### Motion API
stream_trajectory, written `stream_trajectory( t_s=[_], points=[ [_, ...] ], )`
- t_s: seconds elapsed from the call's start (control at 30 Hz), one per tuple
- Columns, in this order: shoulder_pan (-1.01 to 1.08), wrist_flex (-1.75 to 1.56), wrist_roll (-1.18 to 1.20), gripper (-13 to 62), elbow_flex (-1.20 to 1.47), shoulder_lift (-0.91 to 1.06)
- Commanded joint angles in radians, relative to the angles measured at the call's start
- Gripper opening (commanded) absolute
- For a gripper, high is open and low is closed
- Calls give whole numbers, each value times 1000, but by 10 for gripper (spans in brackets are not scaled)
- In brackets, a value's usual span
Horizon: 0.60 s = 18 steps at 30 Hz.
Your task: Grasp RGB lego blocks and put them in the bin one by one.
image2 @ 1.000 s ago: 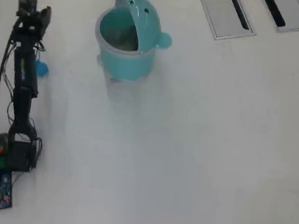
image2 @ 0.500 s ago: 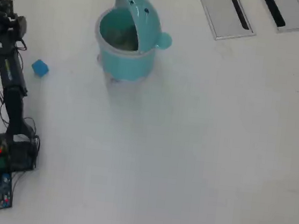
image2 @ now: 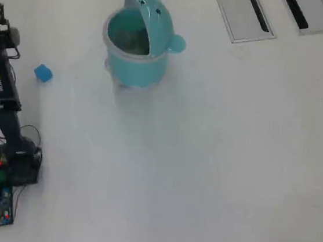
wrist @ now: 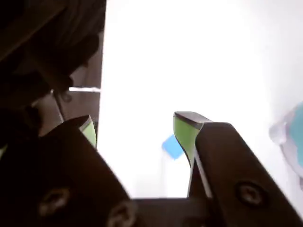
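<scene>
A small blue lego block (image2: 42, 73) lies on the white table, left of the round teal bin (image2: 136, 60). The bin stands upright with its domed lid tipped back. My arm (image2: 2, 88) reaches along the table's left edge, left of the block and apart from it. In the wrist view my gripper (wrist: 137, 130) is open, and nothing is between its green-padded fingers (wrist: 185, 132). The blue block (wrist: 172, 146) shows on the table beyond them, close to the right finger. A sliver of the bin (wrist: 294, 137) is at the right edge.
Two flat grey slotted panels (image2: 243, 16) (image2: 311, 14) lie at the back right. The arm's base with cables (image2: 19, 169) sits at the front left. The table's dark left edge (wrist: 85, 99) runs just beside the gripper.
The arm has swung left, from above the blue block to the table's left edge. The block is now fully uncovered and has not moved. The bin is unchanged.
</scene>
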Motion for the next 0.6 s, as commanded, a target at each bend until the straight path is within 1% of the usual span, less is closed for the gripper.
stream_trajectory(
  t_s=[0.0, 0.57],
  points=[
    [-15, -15, 3, 295, -14, 66],
    [-98, -58, -23, 295, 109, -144]
  ],
)
